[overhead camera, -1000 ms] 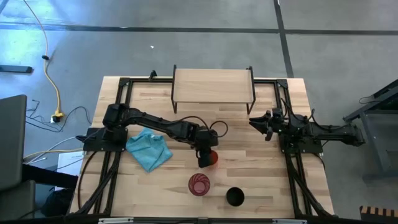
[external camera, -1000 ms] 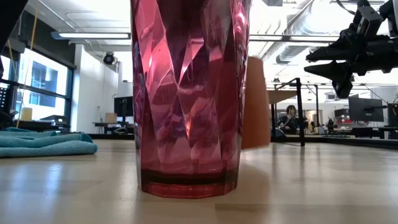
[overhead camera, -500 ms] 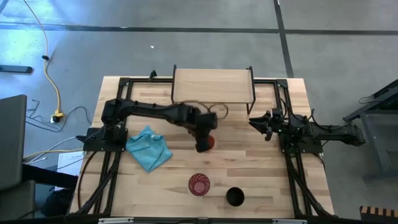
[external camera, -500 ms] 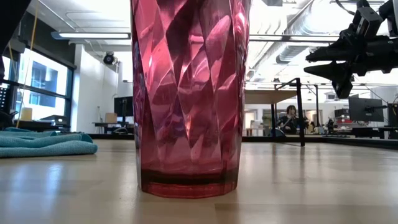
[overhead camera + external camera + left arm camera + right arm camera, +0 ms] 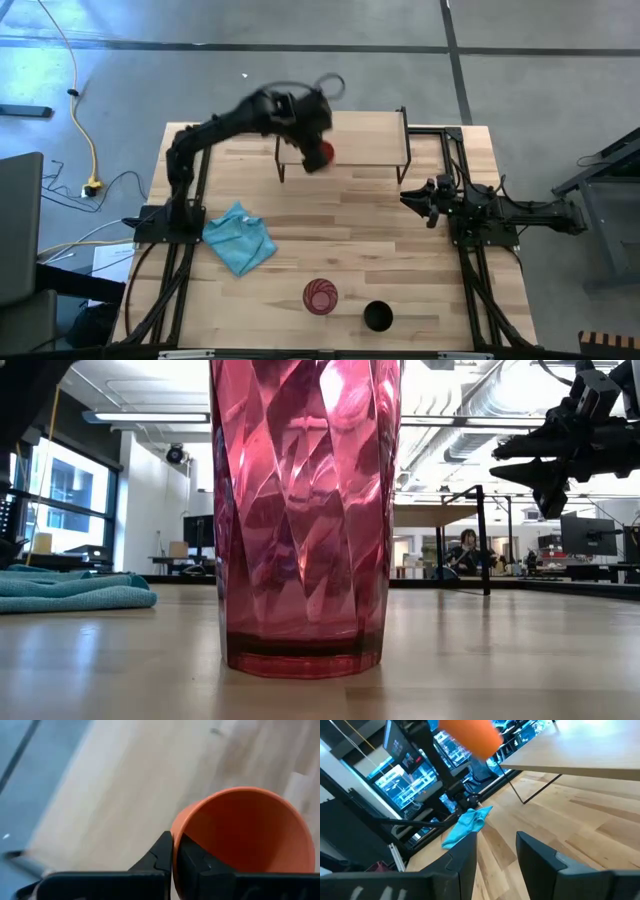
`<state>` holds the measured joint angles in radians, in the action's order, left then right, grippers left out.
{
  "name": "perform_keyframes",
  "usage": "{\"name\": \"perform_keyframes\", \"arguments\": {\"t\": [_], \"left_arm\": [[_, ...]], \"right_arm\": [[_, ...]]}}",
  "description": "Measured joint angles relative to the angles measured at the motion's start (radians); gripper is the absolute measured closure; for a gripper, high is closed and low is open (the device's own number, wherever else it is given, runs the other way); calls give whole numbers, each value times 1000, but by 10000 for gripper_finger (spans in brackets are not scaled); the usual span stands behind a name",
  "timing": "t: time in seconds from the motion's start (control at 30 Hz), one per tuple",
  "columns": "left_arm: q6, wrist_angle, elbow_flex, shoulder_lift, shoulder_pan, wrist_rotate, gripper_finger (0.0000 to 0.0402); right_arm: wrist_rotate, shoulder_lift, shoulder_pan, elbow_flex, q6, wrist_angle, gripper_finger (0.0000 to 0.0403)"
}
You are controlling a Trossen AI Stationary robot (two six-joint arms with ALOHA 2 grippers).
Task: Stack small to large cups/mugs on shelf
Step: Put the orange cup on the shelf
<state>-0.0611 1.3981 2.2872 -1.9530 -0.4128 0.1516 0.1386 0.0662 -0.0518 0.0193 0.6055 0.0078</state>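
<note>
My left gripper (image 5: 314, 140) is up over the left part of the shelf (image 5: 350, 135), shut on the short orange cup (image 5: 322, 153). The right wrist view shows that cup (image 5: 470, 735) in the air beside the shelf board (image 5: 580, 750). The pink-red ribbed tumbler (image 5: 321, 297) stands upright on the table near its near edge and fills the low view (image 5: 305, 510). The black cup (image 5: 377, 317) stands just right of it. My right gripper (image 5: 408, 195) waits open at the table's right side, level above the table (image 5: 505, 460). My left gripper (image 5: 173, 855) pinches the orange cup's wall at the rim (image 5: 176, 827), one finger (image 5: 190, 860) inside the cup and one (image 5: 161, 857) outside. The fingers come in from the cup's open side. The cup is lifted clear, above the shelf board.
A light blue cloth (image 5: 240, 238) lies crumpled on the table's left part and also shows in the low view (image 5: 70, 588). The shelf's thin black legs (image 5: 281, 160) stand on the far part of the table. Bare wood lies between the shelf and the two standing cups.
My left gripper has risen from the middle of the table and swung toward the far edge, carrying the orange cup with it. The cup, which was low over the tabletop, is now lifted clear over the shelf's left part. My right arm has kept still.
</note>
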Motion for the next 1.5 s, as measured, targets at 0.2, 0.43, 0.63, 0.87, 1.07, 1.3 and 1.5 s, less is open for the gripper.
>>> {"name": "perform_keyframes", "arguments": {"t": [0.2, 0.43, 0.63, 0.87, 1.07, 1.3, 1.5], "left_arm": [[31, 35, 65, -1, -154, 0, 401], [31, 42, 68, -13, -285, -107, 402], [40, 47, 68, -38, -341, -162, 401], [64, 79, 68, -70, -353, -156, 401], [81, 92, 68, -100, -353, -138, 401], [88, 82, 67, -110, -353, -136, 401], [91, 64, 68, -119, -353, -136, 401]], "right_arm": [[0, 0, 0, 0, 0, 0, 274], [3, 0, 0, 0, 0, 0, 274], [23, 0, 0, 0, 0, 3, 274], [39, 2, 0, 0, -2, 4, 274], [40, 19, 0, 0, -3, 5, 274], [40, 54, 0, 0, -3, 5, 274], [40, 74, 0, 0, 0, 5, 274]]}}
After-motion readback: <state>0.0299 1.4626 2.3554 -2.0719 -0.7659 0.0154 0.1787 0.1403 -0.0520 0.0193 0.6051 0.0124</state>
